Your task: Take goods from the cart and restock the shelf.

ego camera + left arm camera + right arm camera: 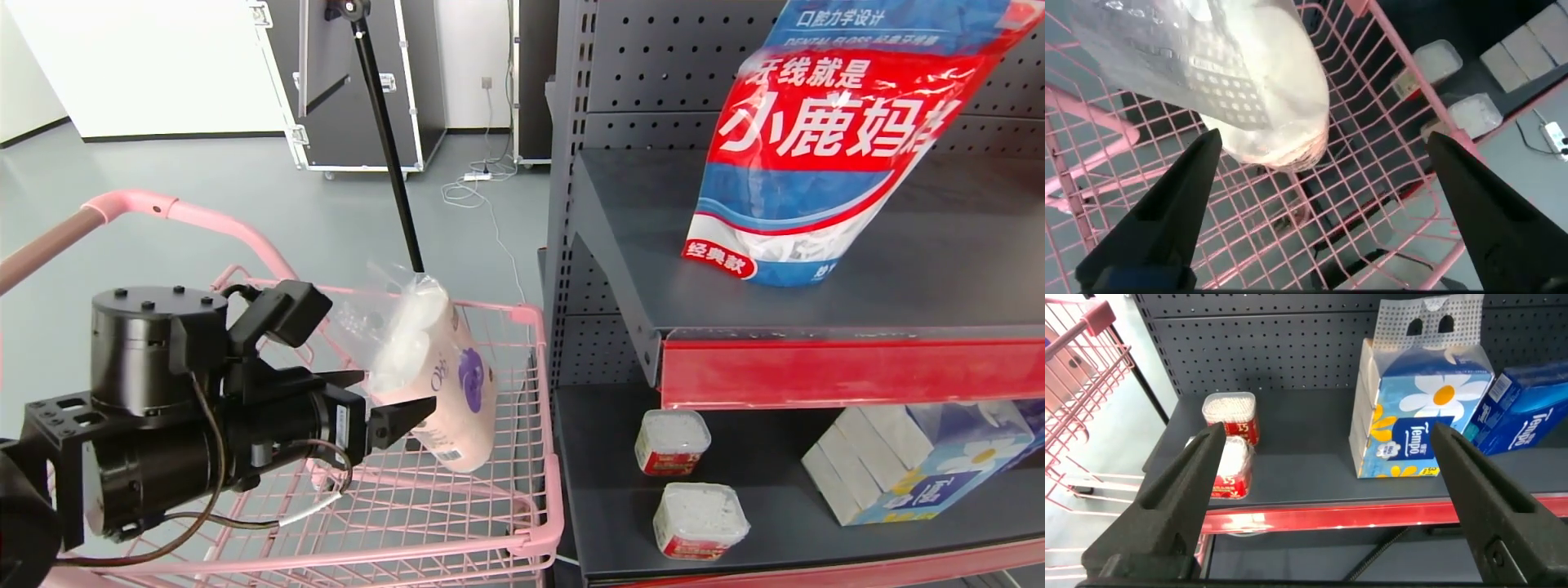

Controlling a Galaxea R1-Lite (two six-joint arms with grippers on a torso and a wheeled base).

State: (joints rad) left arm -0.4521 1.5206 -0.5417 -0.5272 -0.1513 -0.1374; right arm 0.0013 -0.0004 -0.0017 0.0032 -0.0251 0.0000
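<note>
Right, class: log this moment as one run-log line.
left gripper: open, at pink bag in cart | right gripper: open, facing lower shelf | restock: pending

Pink coated wire cart (542, 384), glossy clear plastic bag (433, 359), matt grey metal shelf (939, 269)

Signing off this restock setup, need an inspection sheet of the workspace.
Surface: grey shelf, upper and lower boards both part stocked.
Job's things: pink bag standing in the cart; red-and-blue bag on the upper board; two tubs and a tissue pack on the lower board.
Clutter: nothing seen.
Grippers: left gripper open at the pink bag; right gripper open, facing the lower board.
Cables: white cable and power strip on the floor.
Surroundings: black cases, black pole.
</note>
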